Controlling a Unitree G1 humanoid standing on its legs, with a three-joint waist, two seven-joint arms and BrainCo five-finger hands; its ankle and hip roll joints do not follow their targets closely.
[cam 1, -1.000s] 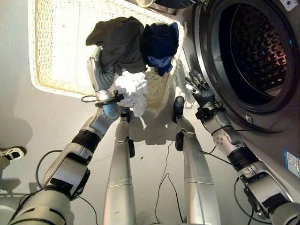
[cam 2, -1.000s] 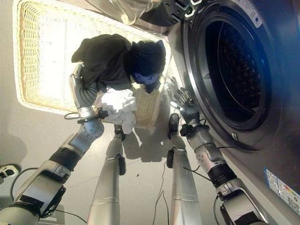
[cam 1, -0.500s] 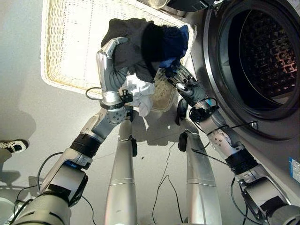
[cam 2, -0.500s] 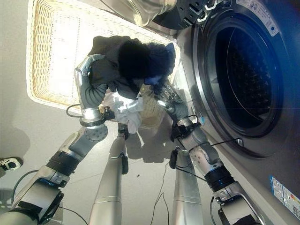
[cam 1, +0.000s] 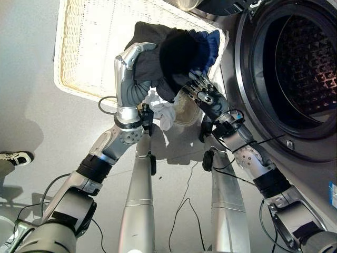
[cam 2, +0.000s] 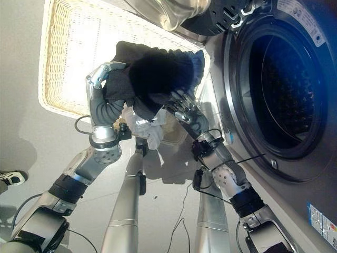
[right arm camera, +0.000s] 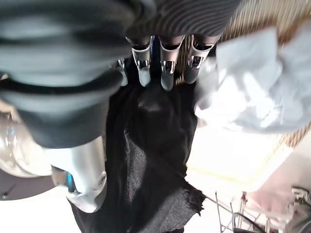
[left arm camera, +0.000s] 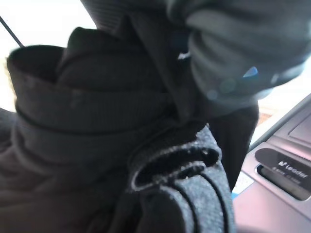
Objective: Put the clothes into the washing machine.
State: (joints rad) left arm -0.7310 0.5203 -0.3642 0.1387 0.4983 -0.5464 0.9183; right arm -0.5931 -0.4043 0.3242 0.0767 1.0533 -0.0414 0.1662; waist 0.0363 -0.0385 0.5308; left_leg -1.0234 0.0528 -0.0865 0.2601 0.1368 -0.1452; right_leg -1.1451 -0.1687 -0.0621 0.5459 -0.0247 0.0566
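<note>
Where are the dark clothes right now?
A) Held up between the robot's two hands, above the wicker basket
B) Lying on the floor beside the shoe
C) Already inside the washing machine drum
A: the dark clothes sit bunched between the left hand and right hand, over the wicker basket.

Dark grey garment (cam 1: 150, 60) bunched with a black and navy one (cam 1: 189, 47), lifted over the wicker basket's (cam 1: 84, 47) right end, white cloth (cam 1: 160, 108) hanging over its near rim, the washing machine's (cam 1: 295, 68) open drum at right.
</note>
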